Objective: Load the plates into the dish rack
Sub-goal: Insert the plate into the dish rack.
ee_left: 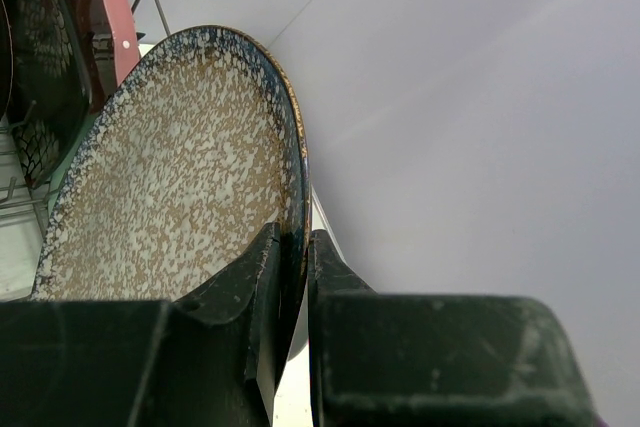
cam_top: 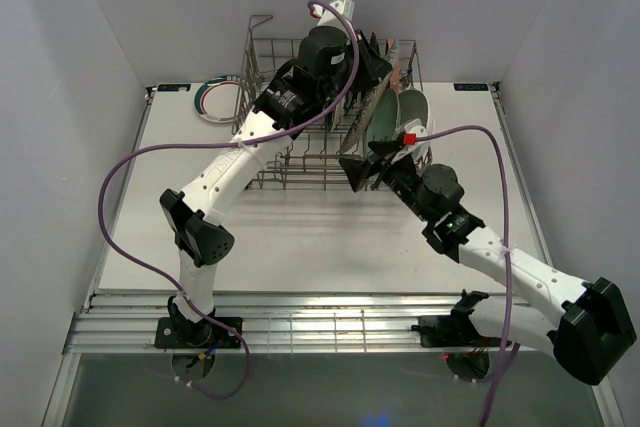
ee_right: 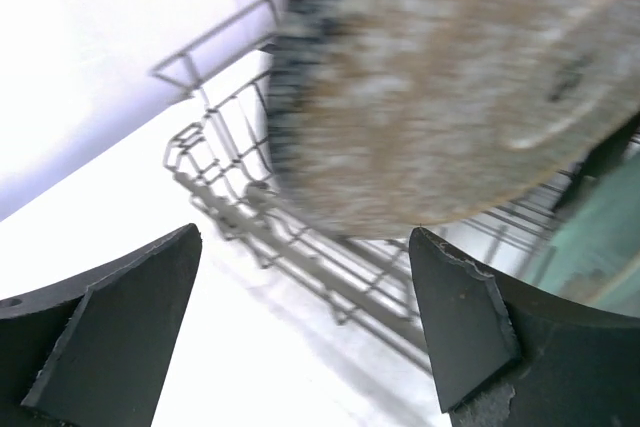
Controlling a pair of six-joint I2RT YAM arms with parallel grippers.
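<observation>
The left arm stretches over the dish rack (cam_top: 255, 62), and the left gripper (ee_left: 297, 247) is clamped on the rim of one speckled tan round plate (ee_left: 170, 177), held on edge over the rack. The right arm reaches toward the rack's 4 o'clock corner. The right gripper (ee_right: 302, 237) is spread wide and holds nothing. At least three plates stand in the rack (the arm hides part of it): a mint plate (cam_top: 415, 107), a black floral plate (ee_left: 40, 47) and a pink plate (ee_left: 95, 17). One rimmed plate (cam_top: 215, 99) lies on the table (cam_top: 300, 237) at 10 o'clock.
</observation>
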